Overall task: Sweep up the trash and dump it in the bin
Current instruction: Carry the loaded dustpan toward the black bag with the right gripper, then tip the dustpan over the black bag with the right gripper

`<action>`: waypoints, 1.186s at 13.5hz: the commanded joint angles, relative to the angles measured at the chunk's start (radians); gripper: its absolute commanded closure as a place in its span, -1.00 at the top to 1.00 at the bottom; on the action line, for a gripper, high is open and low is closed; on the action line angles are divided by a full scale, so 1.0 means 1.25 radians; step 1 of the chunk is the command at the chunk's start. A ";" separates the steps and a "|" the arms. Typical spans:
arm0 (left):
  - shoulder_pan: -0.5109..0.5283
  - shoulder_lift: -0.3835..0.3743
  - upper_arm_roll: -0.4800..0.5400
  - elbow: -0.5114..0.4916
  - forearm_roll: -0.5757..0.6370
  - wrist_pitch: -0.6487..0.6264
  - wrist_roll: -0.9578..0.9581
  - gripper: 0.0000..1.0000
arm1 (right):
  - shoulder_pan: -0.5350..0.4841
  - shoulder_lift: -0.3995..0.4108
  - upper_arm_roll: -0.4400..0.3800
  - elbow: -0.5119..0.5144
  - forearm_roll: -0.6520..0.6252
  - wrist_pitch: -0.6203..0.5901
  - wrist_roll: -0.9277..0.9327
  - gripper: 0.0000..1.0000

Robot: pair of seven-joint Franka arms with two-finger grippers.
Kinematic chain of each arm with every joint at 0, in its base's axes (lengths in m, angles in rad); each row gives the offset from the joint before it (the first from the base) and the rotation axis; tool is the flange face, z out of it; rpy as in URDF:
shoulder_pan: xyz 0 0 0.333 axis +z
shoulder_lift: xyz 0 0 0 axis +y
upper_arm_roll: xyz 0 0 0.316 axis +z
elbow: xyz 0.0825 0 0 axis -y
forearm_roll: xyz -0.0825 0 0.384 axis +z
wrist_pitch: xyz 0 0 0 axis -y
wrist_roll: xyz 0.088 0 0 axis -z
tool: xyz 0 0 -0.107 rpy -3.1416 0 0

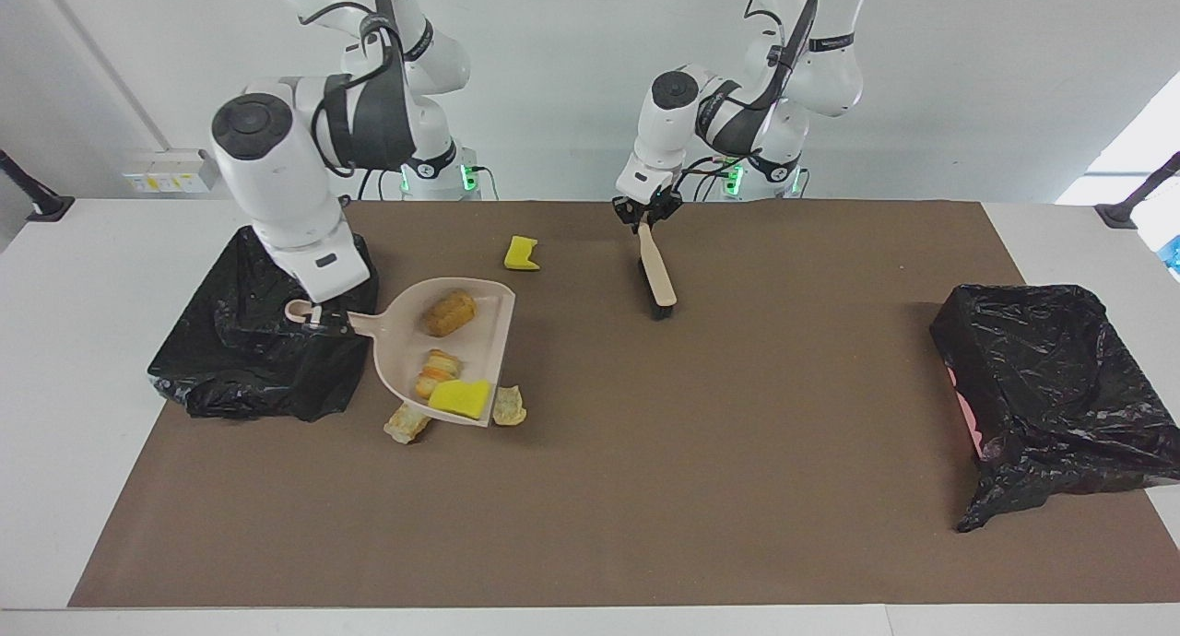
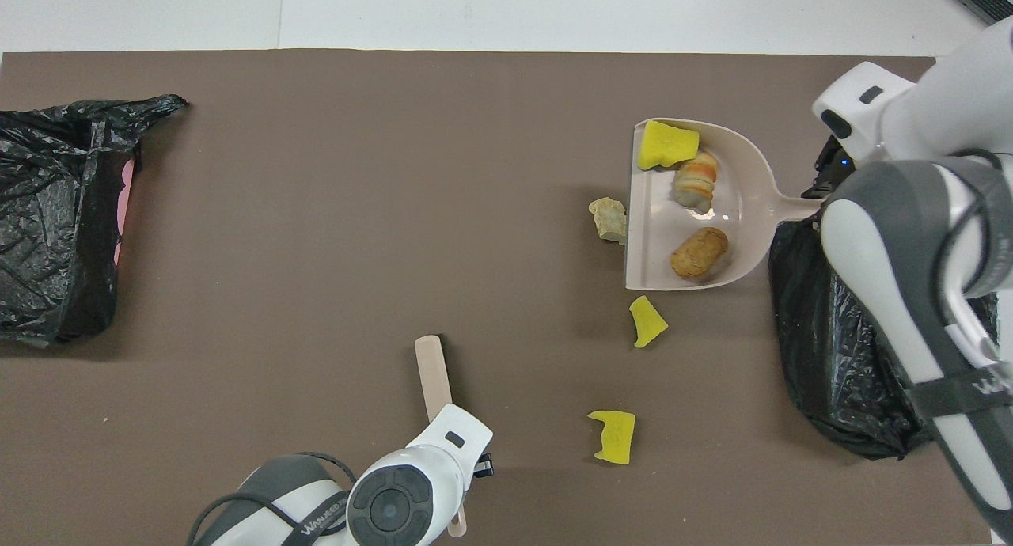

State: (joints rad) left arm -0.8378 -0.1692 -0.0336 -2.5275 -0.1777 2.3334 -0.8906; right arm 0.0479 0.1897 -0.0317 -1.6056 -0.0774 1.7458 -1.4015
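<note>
My right gripper point(image 1: 316, 317) is shut on the handle of the beige dustpan point(image 1: 479, 336), at the edge of a black-lined bin point(image 1: 249, 369). In the pan lie a brown lump point(image 1: 449, 312), a striped bread piece point(image 1: 438, 371) and a yellow sponge chunk point(image 1: 459, 398). Two tan lumps point(image 1: 509, 406) point(image 1: 407, 422) lie on the mat at the pan's rim. One yellow scrap point(image 2: 647, 321) lies beside the pan, another point(image 1: 522, 253) nearer the robots. My left gripper point(image 1: 647, 219) is shut on the handle of a brush point(image 1: 657, 281) whose bristles rest on the mat mid-table.
A second black-lined bin point(image 1: 1051, 387) stands at the left arm's end of the table. A brown mat point(image 1: 645, 488) covers the table top, with white table edge showing around it.
</note>
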 commanded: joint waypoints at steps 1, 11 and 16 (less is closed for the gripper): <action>0.066 0.005 0.004 0.046 0.013 -0.059 0.004 1.00 | -0.092 -0.112 0.008 -0.093 0.021 -0.027 -0.075 -1.00; 0.370 0.031 0.010 0.317 0.021 -0.287 0.410 1.00 | -0.370 -0.273 0.003 -0.347 -0.169 0.177 -0.289 -1.00; 0.552 0.105 0.010 0.540 0.023 -0.515 0.760 1.00 | -0.353 -0.322 0.007 -0.436 -0.316 0.233 -0.244 -1.00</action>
State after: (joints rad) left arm -0.2096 -0.1043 -0.0090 -1.9871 -0.1616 1.8044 -0.0416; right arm -0.3988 -0.1558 -0.0330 -2.0819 -0.4103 2.0085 -1.7441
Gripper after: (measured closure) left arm 0.000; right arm 0.678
